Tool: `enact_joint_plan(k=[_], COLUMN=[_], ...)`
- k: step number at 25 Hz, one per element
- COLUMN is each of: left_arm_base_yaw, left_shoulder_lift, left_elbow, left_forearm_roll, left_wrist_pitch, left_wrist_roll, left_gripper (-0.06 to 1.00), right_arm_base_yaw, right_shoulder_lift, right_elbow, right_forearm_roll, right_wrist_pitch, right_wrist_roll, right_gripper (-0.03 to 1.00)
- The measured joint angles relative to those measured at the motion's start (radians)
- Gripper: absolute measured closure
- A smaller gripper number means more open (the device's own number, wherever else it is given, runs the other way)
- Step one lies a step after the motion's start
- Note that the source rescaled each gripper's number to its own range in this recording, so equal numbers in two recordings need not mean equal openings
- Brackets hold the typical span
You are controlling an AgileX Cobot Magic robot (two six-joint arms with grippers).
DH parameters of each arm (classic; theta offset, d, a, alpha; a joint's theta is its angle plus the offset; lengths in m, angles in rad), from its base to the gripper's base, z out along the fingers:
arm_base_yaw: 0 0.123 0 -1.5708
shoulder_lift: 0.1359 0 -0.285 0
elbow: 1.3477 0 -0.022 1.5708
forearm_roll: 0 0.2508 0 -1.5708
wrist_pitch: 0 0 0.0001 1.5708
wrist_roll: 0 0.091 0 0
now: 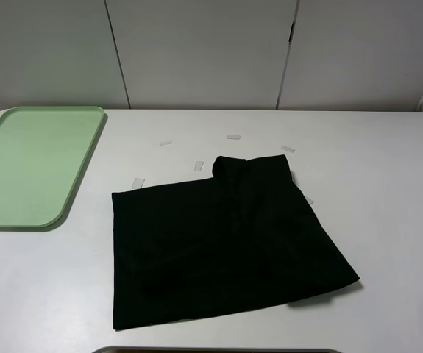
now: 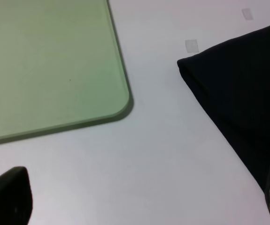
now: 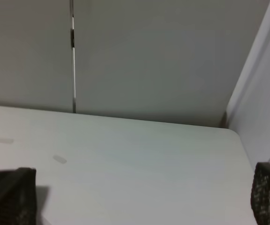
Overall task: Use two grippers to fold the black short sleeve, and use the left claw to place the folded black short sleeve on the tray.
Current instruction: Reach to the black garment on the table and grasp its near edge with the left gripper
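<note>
The black short sleeve (image 1: 226, 243) lies flat on the white table, folded into a rough rectangle with a small raised flap at its far edge. Its corner shows in the left wrist view (image 2: 247, 84). The mint-green tray (image 1: 27, 162) sits at the far left and holds nothing; its near corner shows in the left wrist view (image 2: 50, 61). Neither arm shows in the exterior view. The left claw (image 2: 142, 201) is open above bare table between the tray and the shirt. The right gripper (image 3: 139, 197) is open over bare table near the far right corner, with the shirt mostly out of its view.
Several small white tape strips (image 1: 198, 164) lie on the table beyond the shirt; some show in the left wrist view (image 2: 191, 45) and some in the right wrist view (image 3: 59, 160). Grey wall panels (image 1: 204, 51) stand behind the table. The table's right corner (image 3: 231, 133) meets a side wall.
</note>
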State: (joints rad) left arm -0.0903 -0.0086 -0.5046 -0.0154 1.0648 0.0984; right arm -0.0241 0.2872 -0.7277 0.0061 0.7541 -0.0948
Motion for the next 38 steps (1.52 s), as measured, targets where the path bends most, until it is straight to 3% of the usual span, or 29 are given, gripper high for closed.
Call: enact_joint_plan(k=[6, 14, 22, 30, 38], left_arm_base_yaw=[0.0, 0.0, 0.0, 0.0, 0.0], left_shoulder_lift=[0.0, 0.0, 0.0, 0.0, 0.0], left_elbow=[0.0, 0.0, 0.0, 0.0, 0.0], left_forearm_roll=[0.0, 0.0, 0.0, 0.0, 0.0], left_wrist_pitch=[0.0, 0.0, 0.0, 0.0, 0.0], left_wrist_roll=[0.0, 0.0, 0.0, 0.0, 0.0], left_gripper=[-0.06, -0.06, -0.06, -0.06, -0.06], right_arm_base_yaw=[0.008, 0.061, 0.146, 0.184, 0.252], right_shoulder_lift=[-0.273, -0.293, -0.293, -0.295, -0.295], right_elbow=[0.11, 0.131, 0.195, 0.198, 0.238], right_forearm_roll=[0.019, 0.017, -0.068, -0.086, -0.09], right_wrist_pitch=[0.073, 0.195, 0.358, 0.357, 0.272], right_wrist_roll=[-0.019, 0.032, 0.135, 0.159, 0.159], right_gripper=[-0.03, -0.03, -0.03, -0.03, -0.03])
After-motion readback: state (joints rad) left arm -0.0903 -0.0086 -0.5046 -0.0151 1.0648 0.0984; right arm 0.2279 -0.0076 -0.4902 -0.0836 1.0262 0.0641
